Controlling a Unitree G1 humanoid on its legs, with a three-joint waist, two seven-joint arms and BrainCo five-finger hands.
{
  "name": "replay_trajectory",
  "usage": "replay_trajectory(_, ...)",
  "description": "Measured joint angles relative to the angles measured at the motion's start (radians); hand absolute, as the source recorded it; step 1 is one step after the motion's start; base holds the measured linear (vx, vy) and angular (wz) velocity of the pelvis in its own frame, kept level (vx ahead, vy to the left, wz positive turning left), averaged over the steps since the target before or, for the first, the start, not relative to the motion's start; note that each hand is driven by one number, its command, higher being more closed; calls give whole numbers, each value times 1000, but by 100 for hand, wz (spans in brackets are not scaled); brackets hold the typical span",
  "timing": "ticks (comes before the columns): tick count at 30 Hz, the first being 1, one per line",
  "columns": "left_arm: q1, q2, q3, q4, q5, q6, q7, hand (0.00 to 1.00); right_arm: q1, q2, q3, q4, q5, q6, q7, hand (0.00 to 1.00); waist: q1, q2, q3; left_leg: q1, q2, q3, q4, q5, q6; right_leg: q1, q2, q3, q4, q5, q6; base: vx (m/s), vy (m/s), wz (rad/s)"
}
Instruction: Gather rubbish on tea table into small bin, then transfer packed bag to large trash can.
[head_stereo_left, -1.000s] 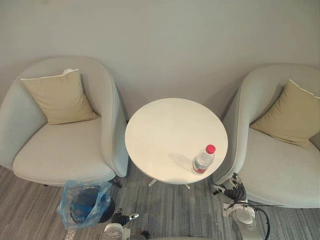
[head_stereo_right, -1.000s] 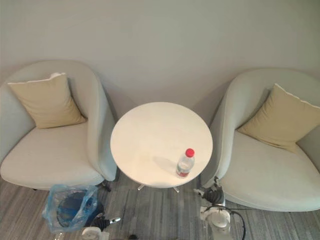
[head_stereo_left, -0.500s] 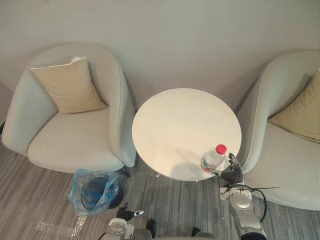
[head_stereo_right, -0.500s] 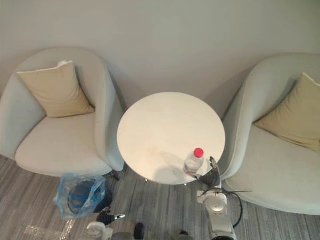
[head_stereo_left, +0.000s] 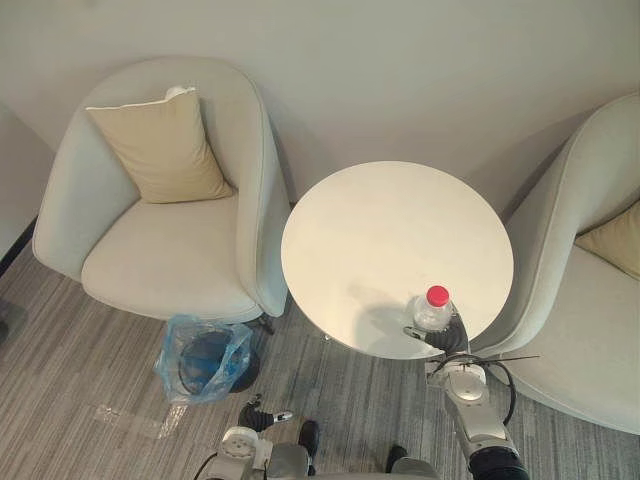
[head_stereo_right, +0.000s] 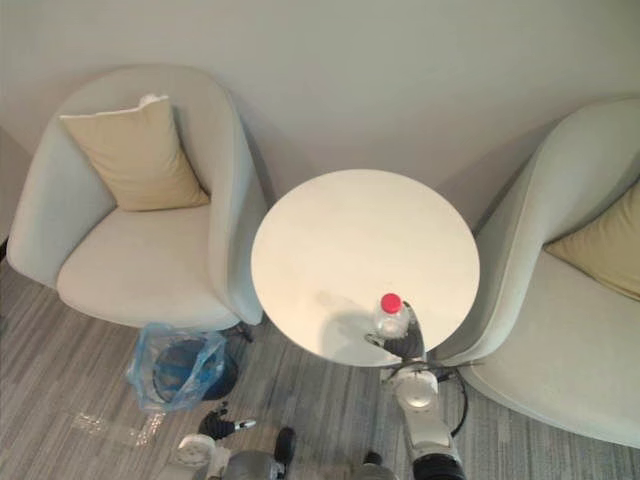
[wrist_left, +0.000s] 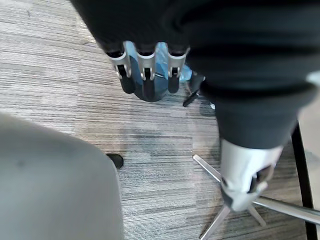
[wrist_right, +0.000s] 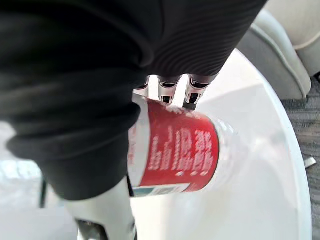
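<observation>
Bottle stands half hidden behind the right robot hand.

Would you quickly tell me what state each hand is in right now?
Left hand: open, empty.
Right hand: against the bottle; grip cannot be told.

Right hand has reached the bottle, apparently touching it.
</observation>
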Motion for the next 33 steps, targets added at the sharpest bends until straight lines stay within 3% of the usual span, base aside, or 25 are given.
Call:
replay_trajectory(13,-21,1,-17,0,0,1,2,0,-29,2,30,-39,35,0,-18,100,2,8,30,-31,-4,-27,-9,20,-6,-19,-1,-4,0,0,0,-17,3,7)
replay_trajectory(18,-21,2,-16,0,3,6,1,0,56,7,27,-173,42,-2,3,100,-1,7,30,-18,-1,-13,-15,20,-6,-16,-1,21,0,1,1,-2,15,-8)
replay_trajectory(29,-14,20,-16,6,42,23,-7,0,186,13,9,-349,29,-20,39,100,-16,-37,-3,20,8,54,-32,19,-6,-17,4,92,-21,19,9,-32,13,-18)
replay_trajectory(33,-6,21,-16,8,60,25,-5,0,208,14,9,-385,17,-26,39,100,-27,-40,-21,20,9,76,-32,19,-5,-18,4,118,-37,36,13,-38,21,-19)
